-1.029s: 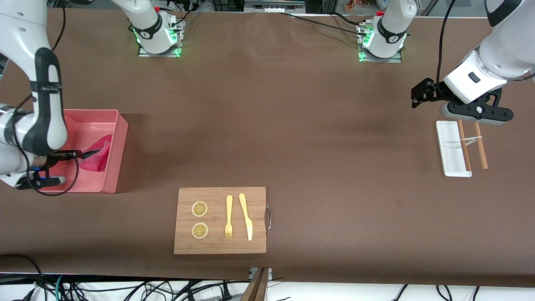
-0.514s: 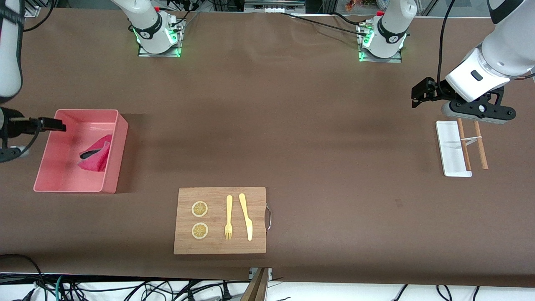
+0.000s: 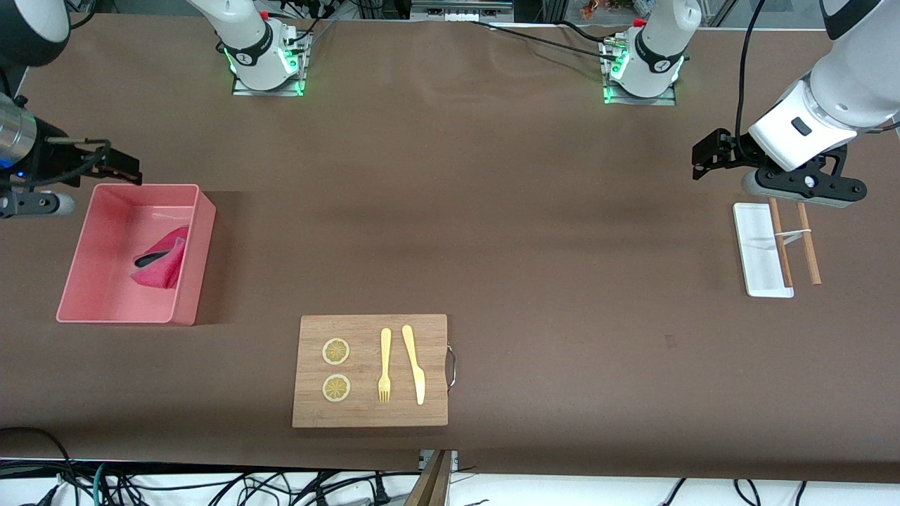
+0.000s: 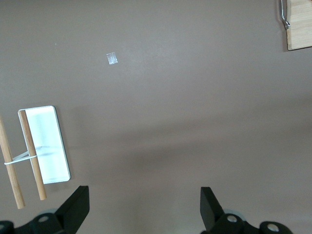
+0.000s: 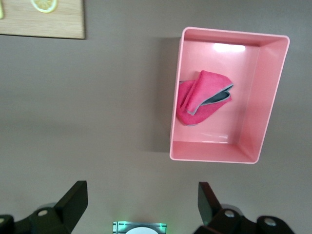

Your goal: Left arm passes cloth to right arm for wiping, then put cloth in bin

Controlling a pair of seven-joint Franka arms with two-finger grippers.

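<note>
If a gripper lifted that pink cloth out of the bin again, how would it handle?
The cloth lies folded over itself in the bin, so it would probably hang limp and unfold when lifted. It looks fuzzy and thin, so likely light and easy to pinch without slipping. Pushed, it would probably bunch against the bin wall instead of sliding.

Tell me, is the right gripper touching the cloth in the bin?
Apart. The right wrist view shows the open right gripper well above bare table, with the cloth lying folded inside the bin, clear of both fingers.
</note>
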